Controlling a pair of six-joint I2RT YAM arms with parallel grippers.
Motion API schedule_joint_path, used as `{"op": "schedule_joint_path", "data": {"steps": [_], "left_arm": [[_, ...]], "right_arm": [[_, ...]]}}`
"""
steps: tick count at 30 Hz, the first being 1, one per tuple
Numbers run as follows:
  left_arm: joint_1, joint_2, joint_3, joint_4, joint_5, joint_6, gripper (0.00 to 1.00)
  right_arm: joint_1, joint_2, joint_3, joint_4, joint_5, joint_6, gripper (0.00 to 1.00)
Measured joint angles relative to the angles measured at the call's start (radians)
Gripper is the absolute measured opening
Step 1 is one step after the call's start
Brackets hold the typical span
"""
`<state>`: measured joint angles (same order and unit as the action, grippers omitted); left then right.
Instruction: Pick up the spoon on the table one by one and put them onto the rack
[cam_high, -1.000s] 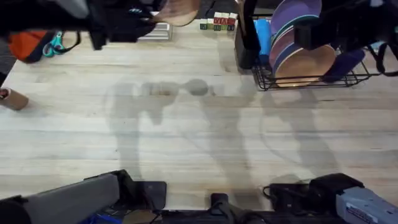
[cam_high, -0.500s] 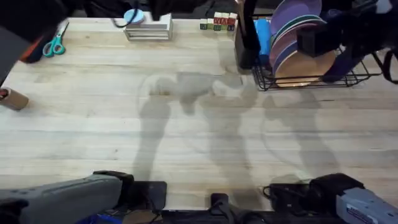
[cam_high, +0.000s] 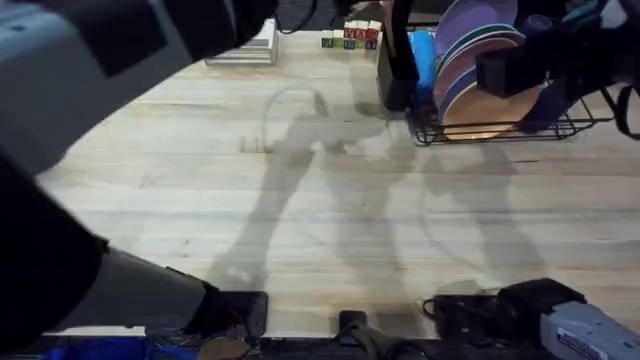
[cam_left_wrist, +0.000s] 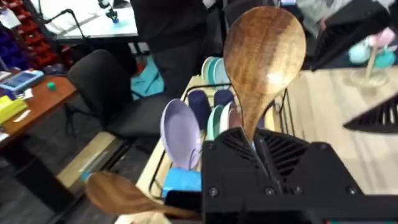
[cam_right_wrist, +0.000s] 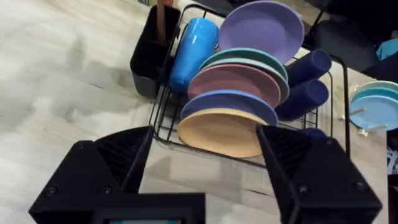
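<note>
Left pincer clamped on spoon, carrying toward rack at 1 o'clock of bench. Right pincer wide, idle. Next: align over utensil holder, lower, release.

No readable text anywhere tbh. Only candidates are the small blocks at the far edge of the worktop, w/ red marks on their faces, prob letters, but way too blurry to make out.
</note>
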<state>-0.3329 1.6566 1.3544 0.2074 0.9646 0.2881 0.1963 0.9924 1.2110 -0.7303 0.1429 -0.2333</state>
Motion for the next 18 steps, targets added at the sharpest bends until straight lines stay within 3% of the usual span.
{"op": "schedule_joint_path", "data": {"steps": [1, 8, 18], "left_arm": [[-0.016, 0.035, 0.000, 0.075, -0.001, -0.085, 0.042], [-0.049, 0.117, 0.000, 0.215, -0.016, -0.245, 0.042], [-0.098, 0.157, 0.000, 0.275, -0.049, -0.325, 0.044]], "right_arm": [[0.000, 0.000, 0.000, -0.011, 0.000, 0.000, 0.996], [0.000, 0.000, 0.000, -0.011, 0.000, 0.000, 0.996], [0.000, 0.000, 0.000, -0.011, 0.000, -0.008, 0.996]]}}
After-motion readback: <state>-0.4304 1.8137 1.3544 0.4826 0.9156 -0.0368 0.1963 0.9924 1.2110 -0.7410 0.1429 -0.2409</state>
